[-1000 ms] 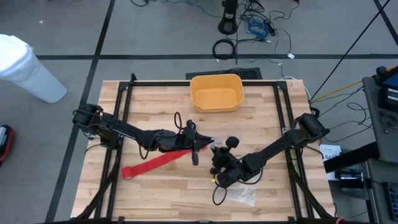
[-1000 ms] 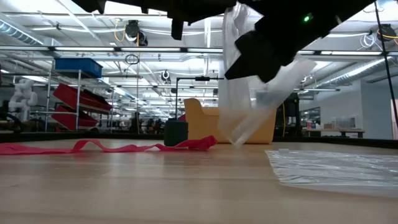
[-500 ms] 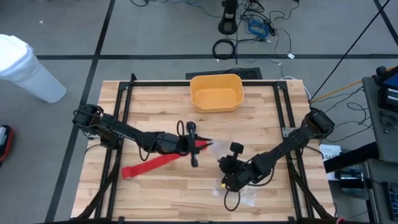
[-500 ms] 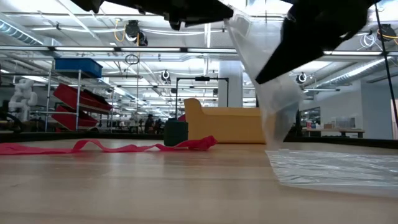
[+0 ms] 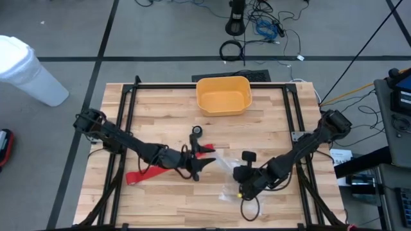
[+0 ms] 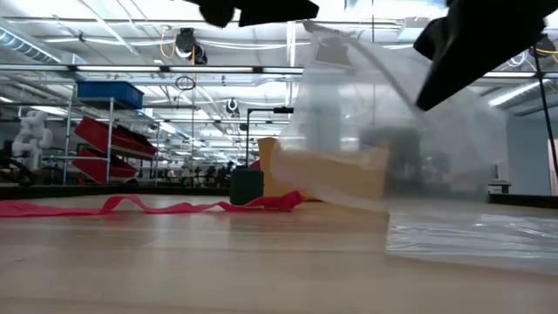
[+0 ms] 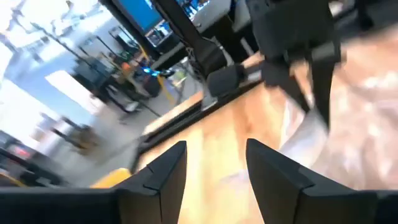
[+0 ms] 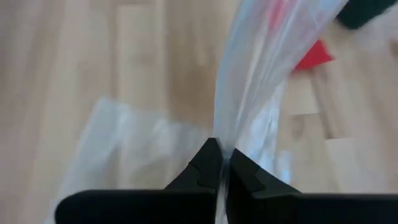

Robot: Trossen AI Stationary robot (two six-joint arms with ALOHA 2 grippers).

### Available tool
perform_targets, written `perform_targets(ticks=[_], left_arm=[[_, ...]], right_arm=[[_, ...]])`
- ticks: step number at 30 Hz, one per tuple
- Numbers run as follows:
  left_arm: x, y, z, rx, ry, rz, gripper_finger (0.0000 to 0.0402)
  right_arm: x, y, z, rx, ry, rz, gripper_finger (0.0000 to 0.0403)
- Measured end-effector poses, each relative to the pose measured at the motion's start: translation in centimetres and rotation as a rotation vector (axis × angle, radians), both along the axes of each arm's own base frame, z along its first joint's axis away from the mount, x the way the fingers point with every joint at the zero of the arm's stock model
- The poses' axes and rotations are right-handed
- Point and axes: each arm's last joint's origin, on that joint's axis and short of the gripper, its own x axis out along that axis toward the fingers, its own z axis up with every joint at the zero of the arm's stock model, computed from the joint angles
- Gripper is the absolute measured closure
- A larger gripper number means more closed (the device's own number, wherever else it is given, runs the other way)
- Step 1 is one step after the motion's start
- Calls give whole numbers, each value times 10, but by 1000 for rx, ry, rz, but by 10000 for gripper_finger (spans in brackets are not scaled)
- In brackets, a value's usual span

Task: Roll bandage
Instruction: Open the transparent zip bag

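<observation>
The bandage (image 5: 164,168) is a long red strip lying flat on the wooden table, and it shows again in the low view (image 6: 131,207) and the right wrist view (image 8: 314,56). One end lies left of centre; the other runs under my left gripper (image 5: 204,162). That gripper is open with nothing between its fingers (image 7: 214,174), and it points across the table toward the right arm. My right gripper (image 5: 241,188) is shut on a clear plastic bag (image 8: 261,68) just right of the bandage's end. My right gripper pinches a gathered fold of the clear plastic bag (image 8: 222,140) between its two fingertips, coming slanting from above. The film rises from the fingers in a narrow band toward the bandage. More of the bag (image 8: 124,143) lies slack on the table below.
A yellow bin (image 5: 223,95) stands at the far middle of the table. Black frame rails (image 5: 128,115) run along the table's left, right and far sides. Clear plastic (image 6: 471,235) lies spread on the wood near the right arm.
My left gripper has let go of the plastic bag, opened, rolled about its own line and gone toward the near edge. My right gripper has drawn toward the table's right and near edges and sunk a little, taking the bag along. The bag now hangs loose and spread. The bandage has kept still.
</observation>
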Motion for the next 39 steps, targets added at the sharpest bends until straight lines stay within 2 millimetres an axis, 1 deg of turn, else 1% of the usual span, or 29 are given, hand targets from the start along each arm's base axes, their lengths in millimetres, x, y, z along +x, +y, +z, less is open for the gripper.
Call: perform_targets(ticks=[3,5,9,14,21,23,27,32,35,37,39], left_arm=[[-4,-9,0,126,24,21,230],[-6,-13,0,160,27,6,230],[-7,-18,-3,158,49,-57,230],[-8,-16,-8,77,88,-40,230],[-7,-12,-9,88,93,-13,230],[-5,-11,-7,97,79,-45,230],[-4,-13,-7,66,85,-225,230],[-2,-10,-7,61,88,-240,234],[-3,-11,-7,61,88,-241,258],[-3,-11,-7,58,89,-235,290],[-3,-10,-8,57,91,-229,333]], right_arm=[[-5,1,7,48,32,63,402],[-8,0,10,58,45,86,402],[-13,-4,18,52,46,103,403],[-17,-7,26,36,28,141,403],[-18,-7,31,42,24,185,403],[-18,-7,31,40,22,190,403],[-17,-9,31,35,19,190,403],[-14,-10,32,27,1,202,403],[-13,-11,32,19,-2,210,403],[-12,-13,32,11,-1,216,403],[-12,-13,32,9,0,219,403]])
